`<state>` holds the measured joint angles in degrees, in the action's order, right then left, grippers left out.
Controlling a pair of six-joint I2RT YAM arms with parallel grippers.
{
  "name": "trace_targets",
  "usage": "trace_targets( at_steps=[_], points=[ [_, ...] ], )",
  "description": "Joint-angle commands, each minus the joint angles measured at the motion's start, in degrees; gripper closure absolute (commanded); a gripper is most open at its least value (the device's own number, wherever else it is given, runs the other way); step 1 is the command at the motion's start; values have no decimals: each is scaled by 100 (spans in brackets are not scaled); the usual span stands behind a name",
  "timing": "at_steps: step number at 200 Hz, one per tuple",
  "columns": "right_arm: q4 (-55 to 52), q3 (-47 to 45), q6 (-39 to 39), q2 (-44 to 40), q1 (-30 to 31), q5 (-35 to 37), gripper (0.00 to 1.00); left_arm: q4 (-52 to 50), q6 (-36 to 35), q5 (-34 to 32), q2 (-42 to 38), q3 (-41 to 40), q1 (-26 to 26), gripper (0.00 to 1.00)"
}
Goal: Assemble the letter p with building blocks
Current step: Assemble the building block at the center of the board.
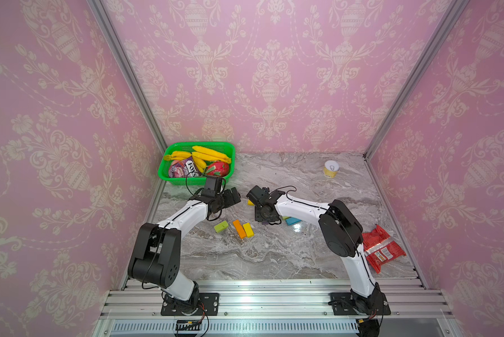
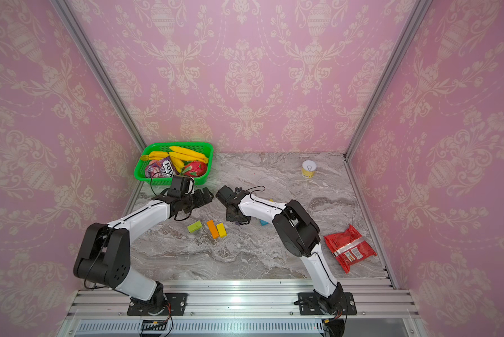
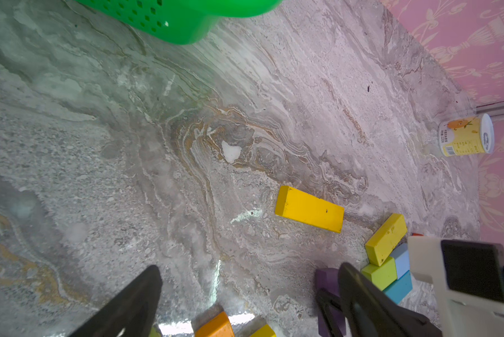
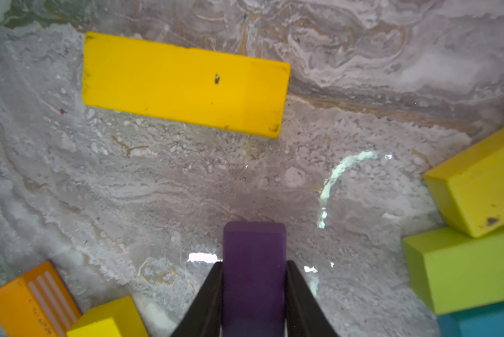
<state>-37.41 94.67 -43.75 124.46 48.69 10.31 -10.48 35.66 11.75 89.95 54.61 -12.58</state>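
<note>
The right jaws clamp a purple block by its long sides, its free end pointing out toward the desk; whether it touches the surface cannot be told. In both top views the right arm bends low over the middle of the desk with its wrist turned down, covering most of the blocks beneath it. The left jaws stand wide apart with nothing between them, hovering over the desk beside the green basket and close to the right wrist. A long yellow block lies flat ahead of the purple block, apart from it. Near them sits a cluster: a tilted yellow block touches a lime block, which touches a teal block, and a light blue block is tucked against them. The teal one peeks from under the right forearm in a top view. Between the two arms, nearer the front, an orange block and a short yellow block lie side by side, touching, with a second lime block just beside them. The basket holds bananas. A can stands at the far right, and a red packet lies by the right edge.
</note>
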Motion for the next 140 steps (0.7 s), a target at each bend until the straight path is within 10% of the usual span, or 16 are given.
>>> trace_targets(
  at_steps=[1, 140],
  points=[
    [-29, 244, 90, 201, -161, -64, 90, -5, -22, 82, 98, 232, -26, 3],
    [-328, 1306, 682, 866, -348, -297, 90, -287, -165, -6, 350, 577, -25, 3]
  ],
)
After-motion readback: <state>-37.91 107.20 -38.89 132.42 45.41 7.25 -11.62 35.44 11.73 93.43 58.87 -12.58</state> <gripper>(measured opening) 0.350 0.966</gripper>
